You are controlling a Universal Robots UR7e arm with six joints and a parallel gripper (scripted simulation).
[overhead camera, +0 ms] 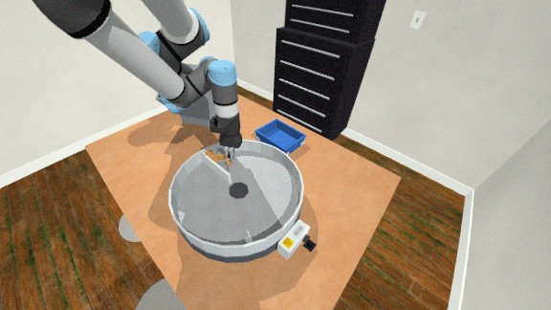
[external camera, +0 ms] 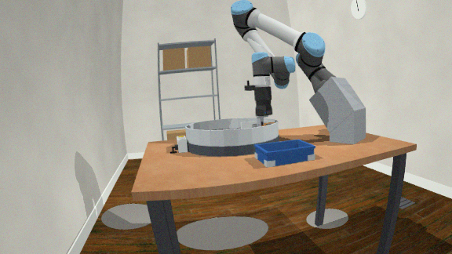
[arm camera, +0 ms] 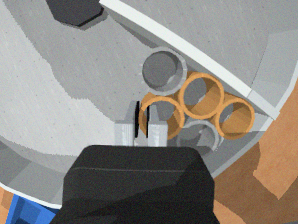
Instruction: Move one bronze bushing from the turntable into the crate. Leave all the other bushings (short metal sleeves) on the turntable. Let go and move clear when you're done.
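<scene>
1. One rectangular wooden table on dark legs, carrying everything below.
2. Tall black drawer cabinet against the wall, just beyond the table's far edge.
3. Grey-and-blue six-joint arm, rising from an angled grey pedestal and reaching down over the turntable's rim.
4. Round white-walled turntable with a dark hub and a white divider bar.
5. Shallow blue plastic crate, beside the turntable, nothing visible inside.
6. Black hand, pointed straight down into the wedge near the rim, clenched on the wall of a bronze bushing.
7. Cluster of short sleeves touching that one: two more bronze bushings and two grey metal bushings, all standing on the turntable floor.
</scene>
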